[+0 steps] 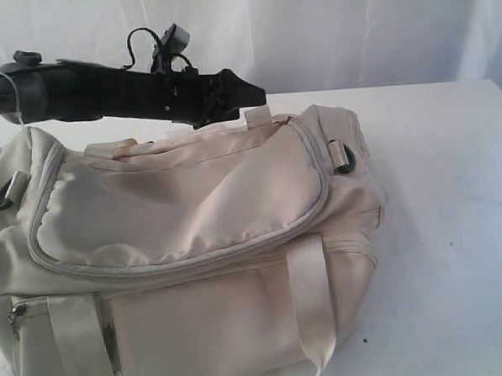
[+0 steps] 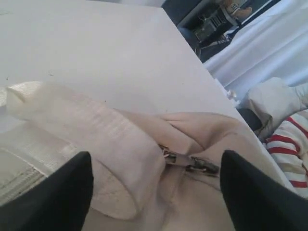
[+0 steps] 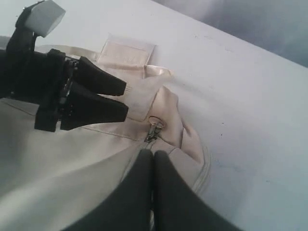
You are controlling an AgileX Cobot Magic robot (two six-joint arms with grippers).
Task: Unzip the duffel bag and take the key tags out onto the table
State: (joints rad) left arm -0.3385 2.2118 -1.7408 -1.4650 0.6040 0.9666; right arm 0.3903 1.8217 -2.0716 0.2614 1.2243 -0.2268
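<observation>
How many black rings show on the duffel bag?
2 in the exterior view: right ring at the duffel bag's right end, left ring at its left end; others may be hidden.

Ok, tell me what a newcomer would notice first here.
A big cream duffel bag fills the exterior view's lower left, on the white table. The open left gripper straddles a metal zipper pull at the bag's top; the shut right gripper hovers close by.
</observation>
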